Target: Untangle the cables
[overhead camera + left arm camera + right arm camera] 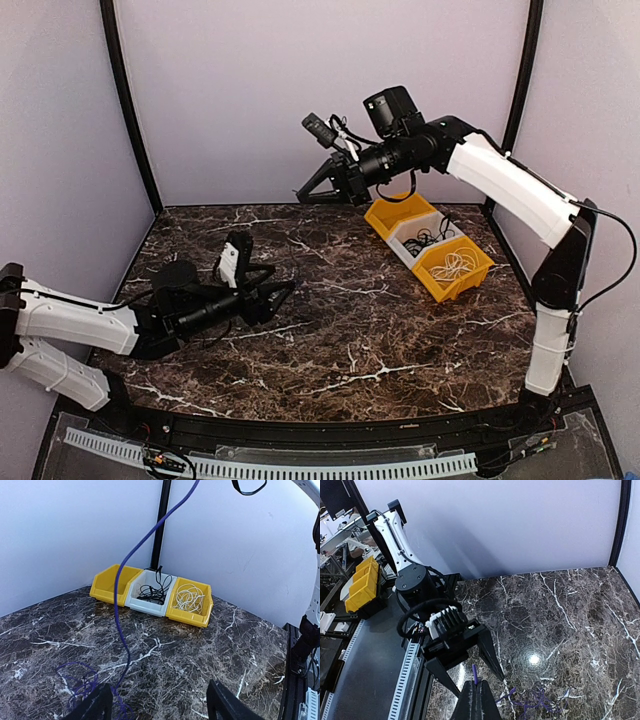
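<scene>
Marble table (400, 340), lilac walls, and we start on the left. The left gripper (160, 707) is held well above the stone, jaws spread wide and gripping nothing. Down beyond its fingers the purple cable (115, 595) sits in a loose snarl, then climbs steeply off the table. That's because the right gripper (476, 692), up high, is pinched tight on the cable's end, hoisting it so the loops, I'd say, can drop free under their own weight. Further right, in the back corner, black cables (152, 591) are heaped in the grey bin (145, 608), and a white cable (189, 599) is coiled in the yellow bin (187, 618) touching it. Those look sorted, so purple looks like the job left.
</scene>
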Available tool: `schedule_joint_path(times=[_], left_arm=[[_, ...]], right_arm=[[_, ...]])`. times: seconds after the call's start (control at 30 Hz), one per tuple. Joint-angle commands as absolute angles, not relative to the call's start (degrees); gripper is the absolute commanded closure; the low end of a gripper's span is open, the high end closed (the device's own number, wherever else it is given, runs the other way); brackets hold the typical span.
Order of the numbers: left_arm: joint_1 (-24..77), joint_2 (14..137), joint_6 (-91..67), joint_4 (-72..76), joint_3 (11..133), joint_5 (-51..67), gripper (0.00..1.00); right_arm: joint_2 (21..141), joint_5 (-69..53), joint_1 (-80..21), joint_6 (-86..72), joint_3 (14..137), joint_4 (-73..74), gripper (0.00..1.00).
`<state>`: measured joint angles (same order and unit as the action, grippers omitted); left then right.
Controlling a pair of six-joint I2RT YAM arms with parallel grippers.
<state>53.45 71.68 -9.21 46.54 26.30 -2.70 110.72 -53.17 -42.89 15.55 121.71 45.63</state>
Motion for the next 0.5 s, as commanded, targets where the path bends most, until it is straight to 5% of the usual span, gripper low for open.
schedule_joint_path(times=[0.0, 0.2, 0.47], left_arm=[[53.7, 77.9, -7.8, 49.9, 31.6, -9.0, 0.32], [53.2, 87.8, -4.8, 54.0, 37.1, -16.3, 0.35], [51.8, 96.6, -2.7, 64.3, 35.7, -9.6, 0.78]], right_arm=[[111.7, -53.7, -43.9, 14.5, 123.3, 43.2, 1.0], [111.3, -56.7, -44.5, 14.7, 123.9, 43.5, 1.0], [108.0, -57.9, -44.4, 17.7, 128.2, 45.2, 1.0]])
